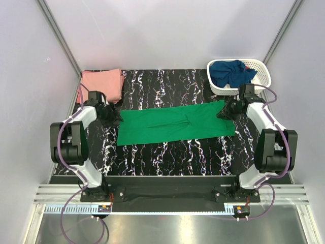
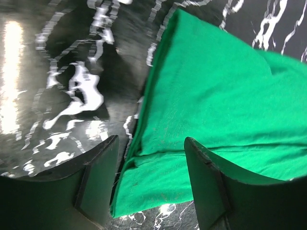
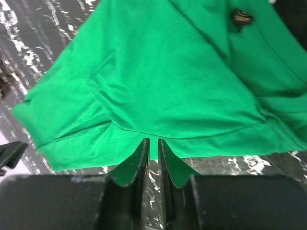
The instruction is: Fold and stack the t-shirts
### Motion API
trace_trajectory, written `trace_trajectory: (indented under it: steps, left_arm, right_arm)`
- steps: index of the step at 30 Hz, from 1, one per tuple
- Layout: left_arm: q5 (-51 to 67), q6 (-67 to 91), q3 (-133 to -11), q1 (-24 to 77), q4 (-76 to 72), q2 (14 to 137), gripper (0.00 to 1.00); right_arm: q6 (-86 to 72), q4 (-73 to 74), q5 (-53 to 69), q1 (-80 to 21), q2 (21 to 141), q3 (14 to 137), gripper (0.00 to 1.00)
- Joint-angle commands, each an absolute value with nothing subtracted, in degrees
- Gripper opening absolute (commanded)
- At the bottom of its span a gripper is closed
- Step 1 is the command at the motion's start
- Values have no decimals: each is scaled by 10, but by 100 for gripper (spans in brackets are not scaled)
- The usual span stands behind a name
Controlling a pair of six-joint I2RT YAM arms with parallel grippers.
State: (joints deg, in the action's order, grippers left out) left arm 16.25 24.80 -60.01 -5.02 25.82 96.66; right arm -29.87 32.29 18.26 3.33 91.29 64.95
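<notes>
The green t-shirt lies folded lengthwise into a long strip across the middle of the table. My left gripper is at its left end, open. In the left wrist view the shirt's folded corner lies between the wide-apart fingers, unpinched. My right gripper is at the strip's right end. Its jaws stand a narrow slit apart at the hem of the green cloth, with green cloth and table showing in the gap. A pink t-shirt lies folded at the back left. The navy t-shirt is crumpled in the basket.
A white lattice basket stands at the back right corner, just behind my right arm. The tabletop is black with white marbling. White walls close in on both sides.
</notes>
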Motion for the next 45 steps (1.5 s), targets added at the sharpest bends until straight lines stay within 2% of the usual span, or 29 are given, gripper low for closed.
trace_trajectory:
  steps: [1, 5, 9, 12, 13, 15, 16, 25, 31, 37, 42, 43, 44, 45]
  left_arm:
    - [187, 221, -622, -36, 228, 988, 61]
    - [121, 217, -649, -18, 258, 1019, 60]
    - [76, 224, -664, -15, 275, 1042, 46]
    - [68, 232, -666, -15, 274, 1047, 27]
    - [68, 234, -668, -14, 279, 1051, 13]
    - [69, 237, -672, -15, 287, 1063, 1]
    - [66, 238, -674, -14, 293, 1066, 0]
    - [-25, 266, -579, -35, 323, 986, 0]
    - [-18, 304, -500, -110, 336, 916, 0]
    - [-28, 359, -418, -180, 337, 796, 0]
    - [-82, 366, -414, -202, 362, 759, 1]
    - [-88, 369, -424, -204, 377, 763, 7]
    - [-94, 372, -430, -208, 381, 766, 30]
    - [-98, 374, -435, -209, 387, 772, 38]
  right_arm:
    - [-304, 294, 218, 32, 922, 676, 18]
    - [-294, 299, 214, 32, 924, 671, 19]
    - [-279, 311, 199, 32, 915, 664, 20]
    - [-272, 307, 194, 32, 904, 654, 20]
    - [-270, 308, 193, 32, 901, 654, 21]
    - [-267, 309, 192, 32, 904, 654, 21]
    - [-264, 312, 192, 32, 908, 655, 20]
    - [-285, 268, 168, -13, 951, 607, 17]
    - [-297, 275, 99, -65, 992, 642, 14]
    - [-308, 262, 105, -97, 1057, 706, 13]
    - [-310, 290, 69, -145, 1107, 758, 13]
    - [-316, 284, 69, -148, 1112, 758, 13]
    - [-317, 283, 67, -148, 1118, 760, 13]
    - [-316, 283, 66, -149, 1123, 763, 13]
